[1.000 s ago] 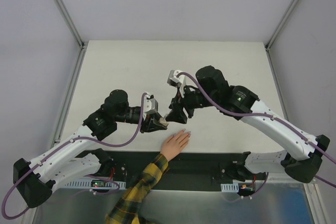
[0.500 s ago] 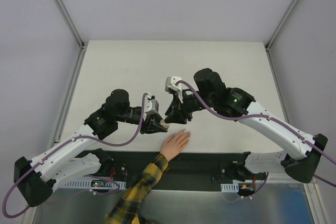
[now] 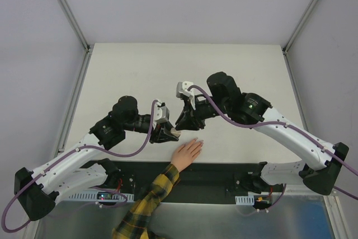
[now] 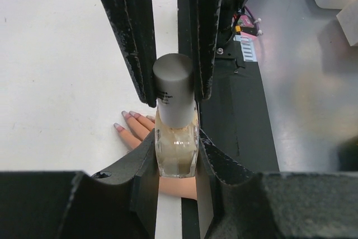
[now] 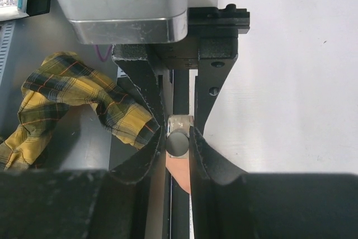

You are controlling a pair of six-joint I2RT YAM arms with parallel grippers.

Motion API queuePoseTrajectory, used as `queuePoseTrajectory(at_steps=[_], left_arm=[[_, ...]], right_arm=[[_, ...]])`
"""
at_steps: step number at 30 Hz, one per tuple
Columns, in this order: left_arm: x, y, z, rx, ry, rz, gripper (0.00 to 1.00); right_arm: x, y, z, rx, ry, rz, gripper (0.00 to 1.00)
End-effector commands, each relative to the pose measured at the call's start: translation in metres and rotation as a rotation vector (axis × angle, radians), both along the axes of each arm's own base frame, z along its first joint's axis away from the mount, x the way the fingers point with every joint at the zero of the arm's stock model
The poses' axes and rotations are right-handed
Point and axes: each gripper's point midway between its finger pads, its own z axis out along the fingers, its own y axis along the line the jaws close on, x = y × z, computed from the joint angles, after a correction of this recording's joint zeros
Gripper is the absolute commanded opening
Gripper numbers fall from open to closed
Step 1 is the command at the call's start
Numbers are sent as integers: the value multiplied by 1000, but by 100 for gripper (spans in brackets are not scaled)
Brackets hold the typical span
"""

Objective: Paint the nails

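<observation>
Pinkish nails (image 4: 126, 115) show on the fingertips of a human hand (image 3: 187, 152) that lies palm down on the white table (image 3: 168, 71) at its near edge, between the two robot arms, with the fingers spread and pointing away from the arm bases. A yellow-and-black plaid sleeve (image 5: 84, 93) covers the forearm, which reaches in from the near side.

Just beyond the hand, the two arms meet over a small beige bottle (image 4: 176, 152). The left gripper (image 4: 176, 158) is clamped on the bottle's glass body and holds it upright above the hand. The right gripper (image 5: 178, 138) comes in from the opposite side, its two black fingers pressed against either side of the grey cap (image 4: 173, 90), closed on it.

From the left wrist camera, three nails are in sight on the table, just to the left of the bottle and apart from it. From the right wrist camera, only a sliver of skin shows below the cap, and no nails can be made out there.
</observation>
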Motion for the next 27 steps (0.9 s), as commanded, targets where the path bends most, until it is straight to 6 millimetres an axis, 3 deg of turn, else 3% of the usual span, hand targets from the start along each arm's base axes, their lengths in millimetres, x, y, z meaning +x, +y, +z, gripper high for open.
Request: queuePoseTrajectory(at_steps=[1, 7, 9, 10, 11, 12, 13, 14, 16, 19, 23, 24, 25, 27], left_arm=[[26, -2, 26, -49, -114, 132, 0], [62, 11, 24, -15, -192, 347, 0], [72, 18, 24, -4, -217, 411, 0], [84, 24, 21, 19, -243, 484, 0], [92, 30, 22, 29, -258, 540, 0], [98, 35, 21, 40, -268, 585, 0], [108, 44, 21, 54, -289, 655, 0], [111, 47, 22, 59, -296, 679, 0], [112, 50, 23, 57, -307, 695, 0], [109, 50, 26, 43, -312, 687, 0], [101, 43, 26, 30, -303, 628, 0], [99, 40, 26, 27, -301, 608, 0], [95, 37, 26, 21, -293, 579, 0], [82, 27, 26, 1, -277, 489, 0]], right_arm=[[-11, 5, 4, 29, 30, 66, 1], [6, 21, -14, -5, 96, -104, 1], [32, 31, -21, -52, 74, -311, 1], [42, 27, -31, -116, 170, -493, 1], [80, 10, -45, -191, 98, -825, 1], [84, -1, -37, -197, 137, -985, 1], [79, -5, -40, -204, 141, -1037, 1], [71, -1, -32, -149, 132, -1106, 1], [66, 9, -18, -89, 105, -1132, 1], [64, 14, -17, -84, 102, -1139, 1], [56, 19, -3, -50, 92, -1029, 2], [56, 19, 2, -42, 71, -995, 6], [54, 17, 8, -28, 59, -965, 21], [51, 15, 16, -35, 16, -871, 35]])
